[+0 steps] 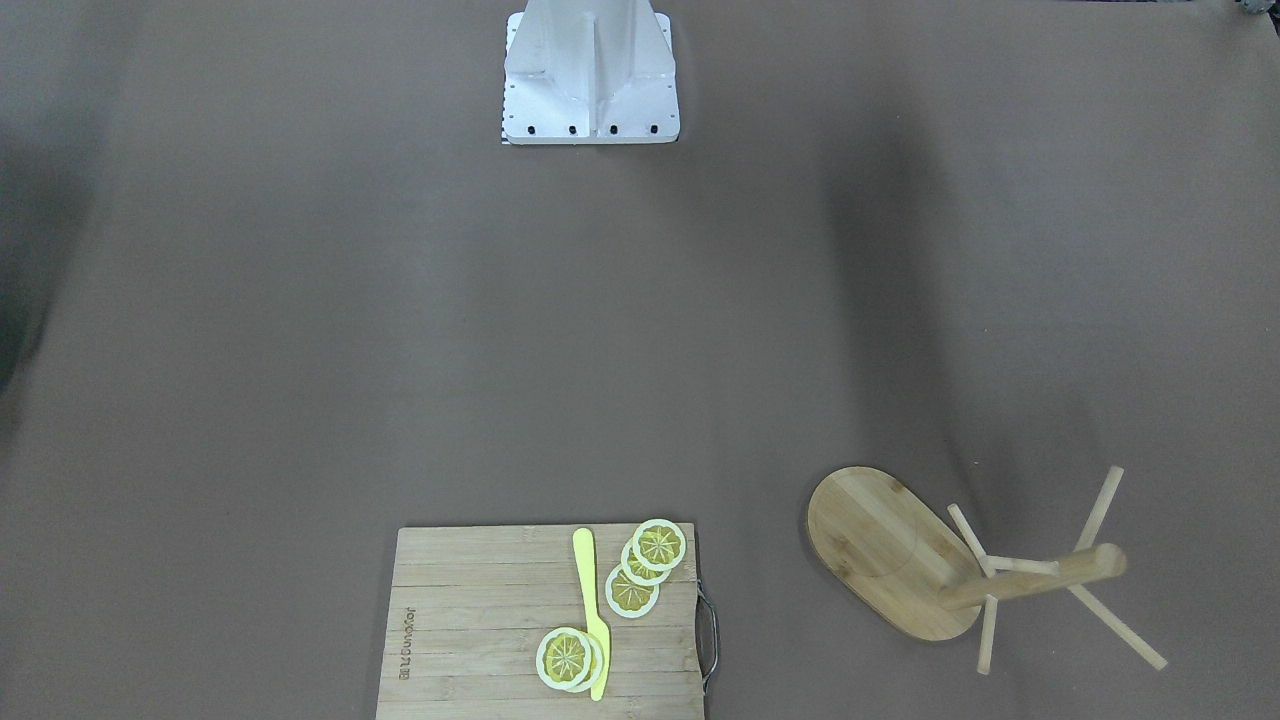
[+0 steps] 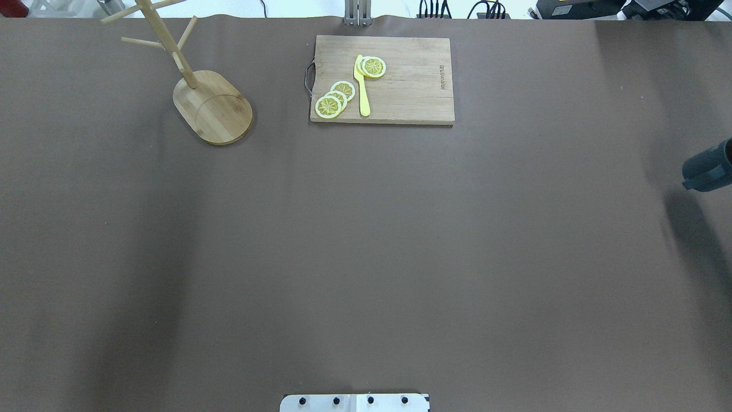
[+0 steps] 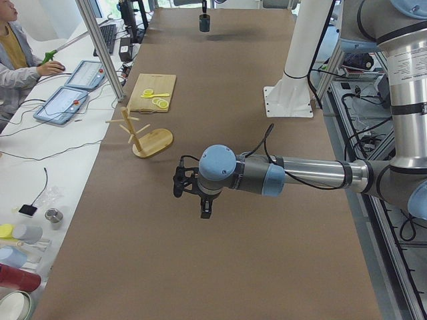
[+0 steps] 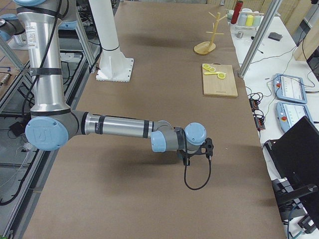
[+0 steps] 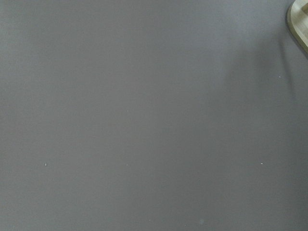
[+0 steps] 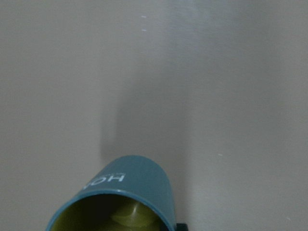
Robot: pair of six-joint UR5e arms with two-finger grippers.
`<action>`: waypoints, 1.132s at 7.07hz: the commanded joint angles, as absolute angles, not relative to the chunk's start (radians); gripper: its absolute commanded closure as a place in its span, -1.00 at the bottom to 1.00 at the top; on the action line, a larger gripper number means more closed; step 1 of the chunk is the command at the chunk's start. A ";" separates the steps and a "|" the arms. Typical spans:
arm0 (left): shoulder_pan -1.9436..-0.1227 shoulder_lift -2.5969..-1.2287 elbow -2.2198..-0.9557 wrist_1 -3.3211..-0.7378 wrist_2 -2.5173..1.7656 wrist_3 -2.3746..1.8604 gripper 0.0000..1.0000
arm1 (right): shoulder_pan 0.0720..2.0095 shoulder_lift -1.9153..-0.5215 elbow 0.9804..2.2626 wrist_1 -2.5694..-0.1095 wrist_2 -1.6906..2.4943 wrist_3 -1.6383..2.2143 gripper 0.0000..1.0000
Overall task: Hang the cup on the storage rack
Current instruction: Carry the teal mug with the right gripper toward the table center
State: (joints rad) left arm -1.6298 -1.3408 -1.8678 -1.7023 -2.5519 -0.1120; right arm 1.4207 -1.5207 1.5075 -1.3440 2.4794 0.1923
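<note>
The slate-blue cup [image 2: 709, 169] is at the table's right end and casts a soft, offset shadow, so it looks lifted off the table. In the right wrist view the cup [image 6: 134, 180] fills the bottom edge, yellow-olive mouth toward the camera and white lettering on its side, held by my right gripper, whose fingers are hidden. The cup is small at the far end in the exterior left view [image 3: 204, 24]. The bamboo storage rack [image 2: 214, 109] stands upright at the far left, with no cup on it [image 1: 890, 550]. My left gripper [image 3: 205, 210] hovers over bare table near the rack; I cannot tell whether it is open or shut.
A slatted cutting board [image 2: 400, 86] with lemon slices [image 2: 334, 100] and a yellow knife [image 2: 362, 86] lies at the far middle. The robot's white base [image 1: 590, 80] is at the near edge. An operator [image 3: 13, 53] sits beside the table's far side.
</note>
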 commanded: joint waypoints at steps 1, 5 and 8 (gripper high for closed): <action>-1.628 -1.341 -1.867 -1.701 -2.556 -0.114 -0.95 | 1.266 -1.452 1.644 -1.345 2.444 0.288 1.00; -1.626 -1.342 -1.868 -1.703 -2.557 -0.115 -0.95 | 1.010 -1.218 1.674 -1.347 2.364 0.440 1.00; -1.626 -1.344 -1.864 -1.701 -2.583 -0.115 -0.95 | 0.798 -1.063 1.674 -1.348 2.193 0.662 1.00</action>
State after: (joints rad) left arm -1.6261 -1.3426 -1.8648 -1.7018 -2.5758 -0.1150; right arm 0.8851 -1.1223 1.6731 -1.3472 2.2688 0.5849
